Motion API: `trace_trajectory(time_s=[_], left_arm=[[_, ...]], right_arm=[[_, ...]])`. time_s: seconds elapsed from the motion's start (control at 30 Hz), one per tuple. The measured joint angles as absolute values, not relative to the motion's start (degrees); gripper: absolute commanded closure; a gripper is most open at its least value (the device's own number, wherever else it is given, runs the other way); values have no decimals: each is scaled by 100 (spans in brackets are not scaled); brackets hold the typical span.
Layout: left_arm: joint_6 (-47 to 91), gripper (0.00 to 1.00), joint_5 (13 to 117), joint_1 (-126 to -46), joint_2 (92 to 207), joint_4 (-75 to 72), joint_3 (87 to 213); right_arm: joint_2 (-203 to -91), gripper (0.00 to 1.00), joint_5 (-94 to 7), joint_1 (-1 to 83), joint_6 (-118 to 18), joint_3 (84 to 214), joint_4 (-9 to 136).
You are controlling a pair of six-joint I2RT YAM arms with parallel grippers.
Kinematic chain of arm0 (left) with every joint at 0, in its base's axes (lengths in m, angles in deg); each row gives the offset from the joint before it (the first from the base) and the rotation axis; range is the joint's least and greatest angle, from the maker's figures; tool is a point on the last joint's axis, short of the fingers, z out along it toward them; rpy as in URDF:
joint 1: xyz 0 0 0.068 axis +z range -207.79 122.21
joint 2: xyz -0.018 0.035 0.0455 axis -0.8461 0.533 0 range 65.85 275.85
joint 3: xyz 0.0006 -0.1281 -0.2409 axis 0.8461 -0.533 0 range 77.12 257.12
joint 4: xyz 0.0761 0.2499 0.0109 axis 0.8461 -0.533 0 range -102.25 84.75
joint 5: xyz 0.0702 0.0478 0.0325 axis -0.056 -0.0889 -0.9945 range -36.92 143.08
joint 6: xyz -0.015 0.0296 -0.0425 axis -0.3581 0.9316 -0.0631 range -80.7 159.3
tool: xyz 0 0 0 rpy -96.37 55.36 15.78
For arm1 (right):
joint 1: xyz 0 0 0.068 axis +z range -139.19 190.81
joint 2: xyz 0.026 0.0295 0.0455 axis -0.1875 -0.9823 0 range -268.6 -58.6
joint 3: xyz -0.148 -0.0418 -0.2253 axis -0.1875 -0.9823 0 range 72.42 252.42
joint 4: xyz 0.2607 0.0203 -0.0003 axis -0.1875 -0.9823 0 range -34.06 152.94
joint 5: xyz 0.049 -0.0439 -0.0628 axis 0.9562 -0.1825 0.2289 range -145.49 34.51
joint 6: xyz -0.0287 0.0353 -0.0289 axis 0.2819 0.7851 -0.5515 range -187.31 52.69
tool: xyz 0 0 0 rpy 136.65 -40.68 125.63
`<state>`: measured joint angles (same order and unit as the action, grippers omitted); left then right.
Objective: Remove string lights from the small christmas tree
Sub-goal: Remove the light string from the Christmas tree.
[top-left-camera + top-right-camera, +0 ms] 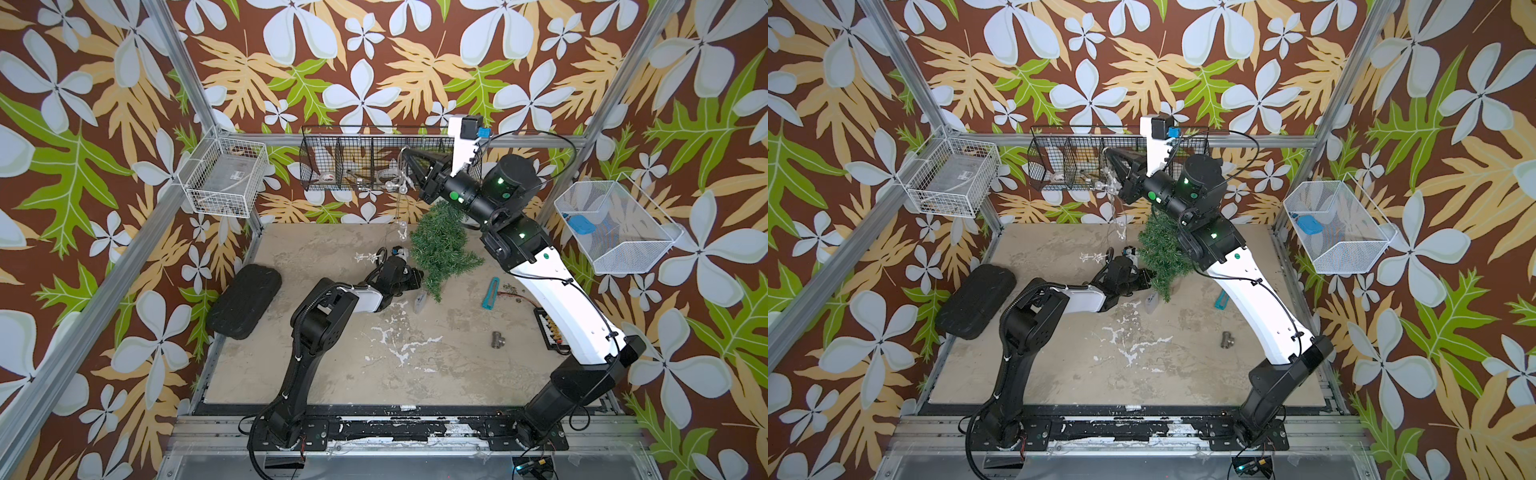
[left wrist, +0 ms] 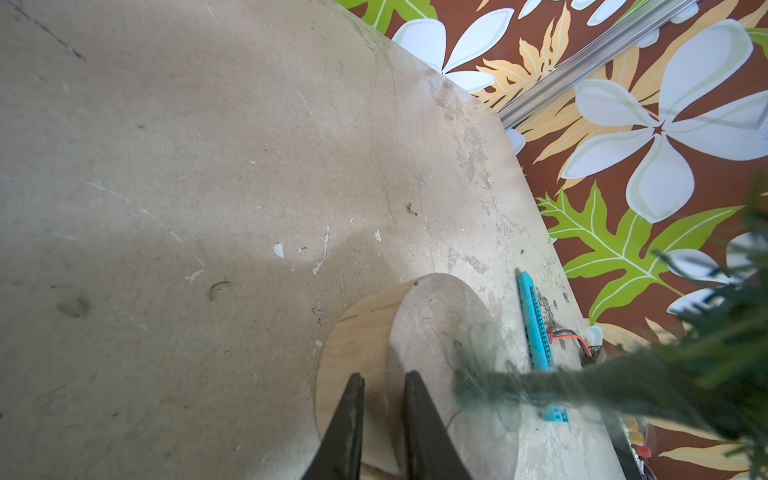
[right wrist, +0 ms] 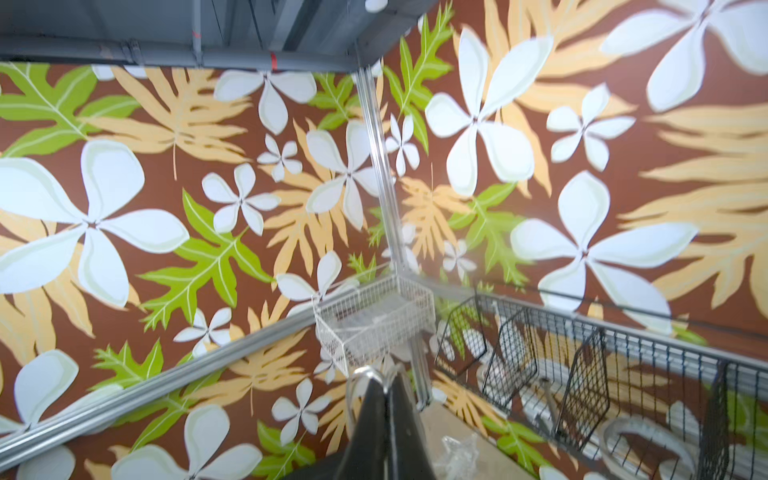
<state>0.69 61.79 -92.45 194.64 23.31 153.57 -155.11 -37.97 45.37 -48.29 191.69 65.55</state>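
The small christmas tree (image 1: pixel 440 245) (image 1: pixel 1163 253) stands mid-table, dark green and bristly. My left gripper (image 1: pixel 415 278) (image 2: pixel 384 376) is shut on the rim of its round wooden base (image 2: pixel 357 332), and the trunk (image 2: pixel 540 380) runs off beside the fingers. My right gripper (image 1: pixel 405 151) (image 1: pixel 1106 151) (image 3: pixel 388 376) is raised by the black wire basket, shut on the string lights (image 1: pixel 401 185) (image 3: pixel 365 374). Their thin wire loops over the fingertips. Clear bulbs hang from there down to the table, left of the tree. Star-shaped lights (image 1: pixel 365 257) lie on the table. The clear battery box (image 1: pixel 420 301) lies by the tree.
A black wire basket (image 1: pixel 374 137) hangs on the back wall. White wire baskets hang at the left (image 1: pixel 226 176) and the right (image 1: pixel 615 226). On the table lie a black pad (image 1: pixel 245 301), a teal strip (image 1: pixel 490 293), a grey pipe fitting (image 1: pixel 498 338) and a black rack (image 1: pixel 548 328).
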Motion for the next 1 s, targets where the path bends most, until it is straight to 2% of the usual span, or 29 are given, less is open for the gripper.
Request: trace_trajectory(time_s=[0.13, 0.3, 0.37, 0.43, 0.77, 0.93, 1.0], left_arm=[[80, 81, 6170, -9245, 19473, 2331, 15370], [87, 80, 6157, -9245, 19464, 2331, 15361], [85, 80, 6157, -9245, 19464, 2331, 15361], [85, 80, 6157, -9242, 19466, 2331, 15361], [102, 81, 6197, -9223, 19405, 2311, 15364], [290, 80, 5930, -9212, 19158, 1955, 15261], [493, 79, 5591, -9186, 19027, 1275, 15127]], right_arm=[[-16099, 100, -4248, 4533, -5012, 20017, 6774], [-17164, 100, -4558, 4533, -5237, 21951, 6466], [-17109, 100, -4604, 4533, -5257, 22038, 6359], [-16742, 100, -4606, 4533, -5257, 21610, 6343], [-14025, 100, -4322, 4539, -5220, 17910, 6647], [-13312, 100, -4313, 4537, -5128, 16649, 6778], [-13227, 100, -4390, 4539, -5130, 16382, 6746]])
